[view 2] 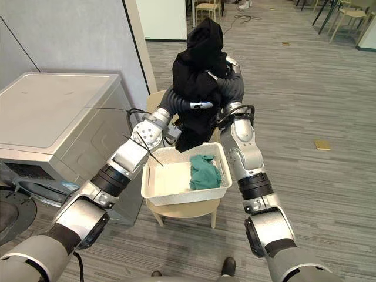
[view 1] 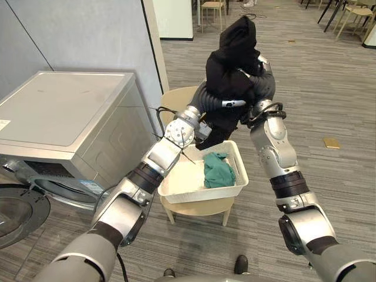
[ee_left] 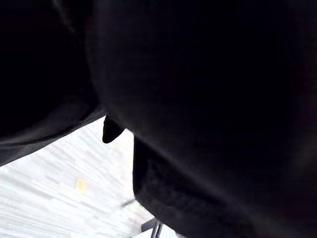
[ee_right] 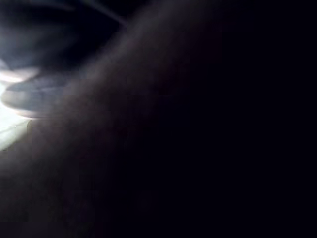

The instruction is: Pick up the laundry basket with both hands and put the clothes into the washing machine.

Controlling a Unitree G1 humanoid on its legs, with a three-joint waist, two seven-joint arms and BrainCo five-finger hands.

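currently you're loading: black garment (view 1: 234, 59) hides your fingers, grip unreadable; next, lower it into the white basket below them.

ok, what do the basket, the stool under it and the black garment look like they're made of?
The basket looks like white moulded plastic, matte, with slotted walls. The stool is probably light wood or veneer, going by its pale smooth top and legs, though no grain is clear. The black garment is soft matte fabric, maybe fleece or knit, as it folds and drapes.
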